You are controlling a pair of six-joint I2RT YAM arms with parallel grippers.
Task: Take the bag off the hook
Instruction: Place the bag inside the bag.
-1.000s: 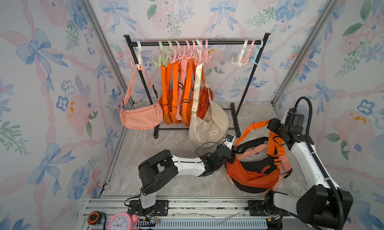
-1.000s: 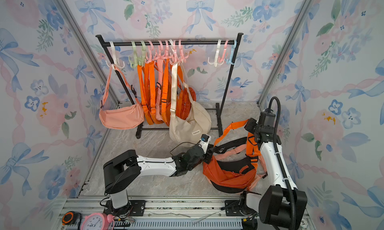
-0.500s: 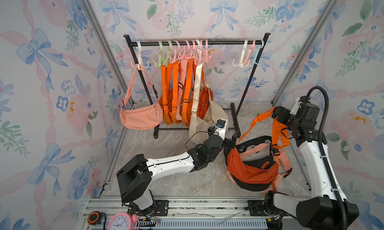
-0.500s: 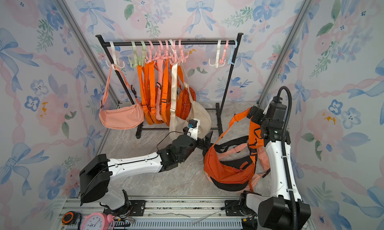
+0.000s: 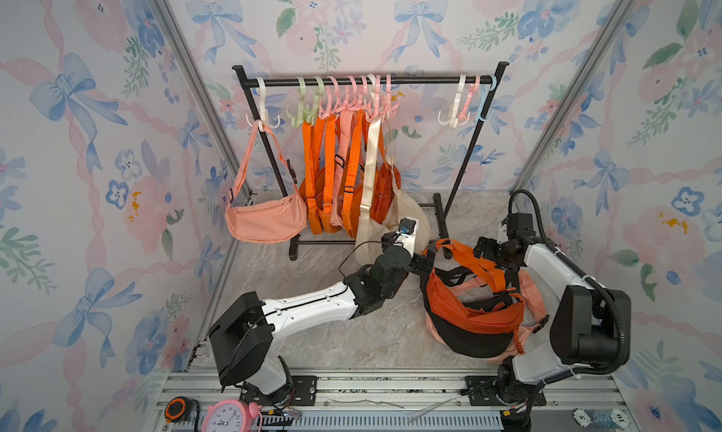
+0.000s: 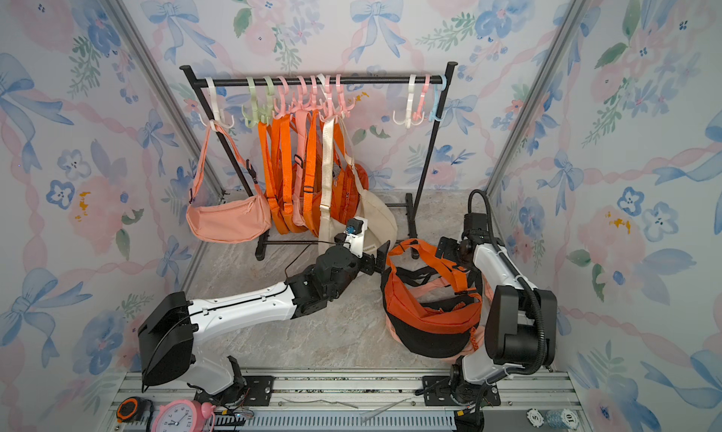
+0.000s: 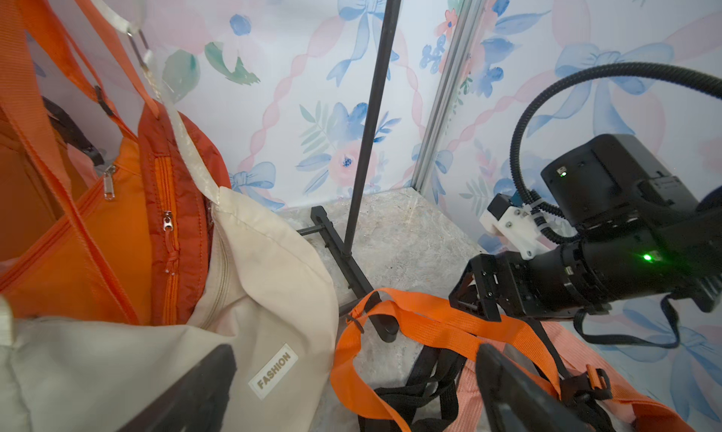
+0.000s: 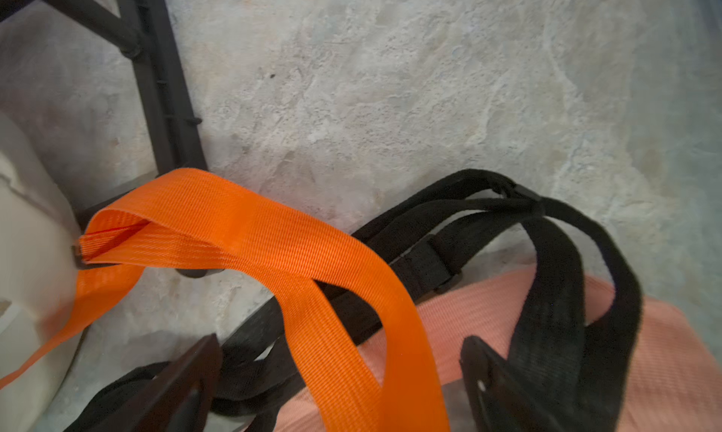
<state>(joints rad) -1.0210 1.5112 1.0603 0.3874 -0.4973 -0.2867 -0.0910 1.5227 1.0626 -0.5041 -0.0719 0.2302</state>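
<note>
An orange bag (image 5: 469,313) (image 6: 426,313) lies on the floor at the right, on top of a black and a pink bag. Its orange strap (image 5: 469,264) (image 7: 429,320) (image 8: 273,246) droops slack over the pile. My left gripper (image 5: 428,260) (image 6: 381,260) (image 7: 353,356) is open beside the strap's loop, holding nothing. The right gripper (image 5: 482,250) (image 6: 445,248) (image 8: 338,344) is open just above the pile; the strap runs loose between its spread fingers. Empty hooks (image 5: 465,102) hang at the rail's right end.
The black rack (image 5: 367,80) stands at the back with a pink bag (image 5: 265,221), several orange bags and a cream bag (image 5: 390,223) (image 7: 254,293) on hooks. Its right foot (image 7: 351,277) lies by the strap. A clock (image 5: 226,416) sits at the front rail.
Both grippers opened. The right arm, which had lifted the strap, came down and the strap fell slack on the pile. The left gripper pulled back from the bag towards the cream bag.
</note>
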